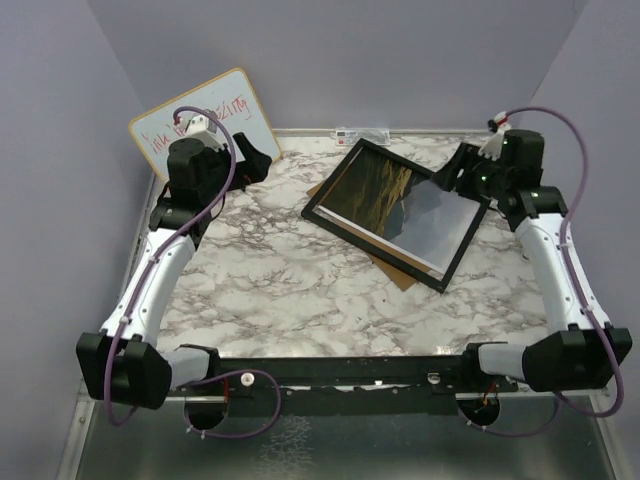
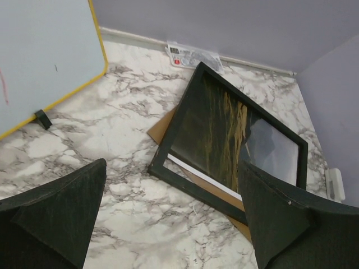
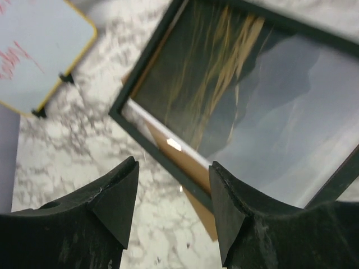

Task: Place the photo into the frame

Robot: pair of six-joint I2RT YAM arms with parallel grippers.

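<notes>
The frame (image 1: 322,218), black face up, lies tilted at the back middle of the marble table (image 1: 280,290). The photo (image 1: 375,195) of grey mountains and golden hills shows inside its opening, its white margin along the near rail. The frame (image 2: 185,182) and photo (image 2: 224,134) also show in the left wrist view, and the frame (image 3: 162,162) and photo (image 3: 224,101) in the right wrist view. My left gripper (image 1: 262,160) is open and empty, left of the frame. My right gripper (image 1: 442,180) is open and empty, at the frame's right corner. Both hover apart from it.
A plain brown board (image 1: 395,270) lies under the frame, sticking out at its near side. A wood-edged whiteboard (image 1: 235,115) with red handwriting leans at the back left. A small white label strip (image 1: 365,133) lies against the back wall.
</notes>
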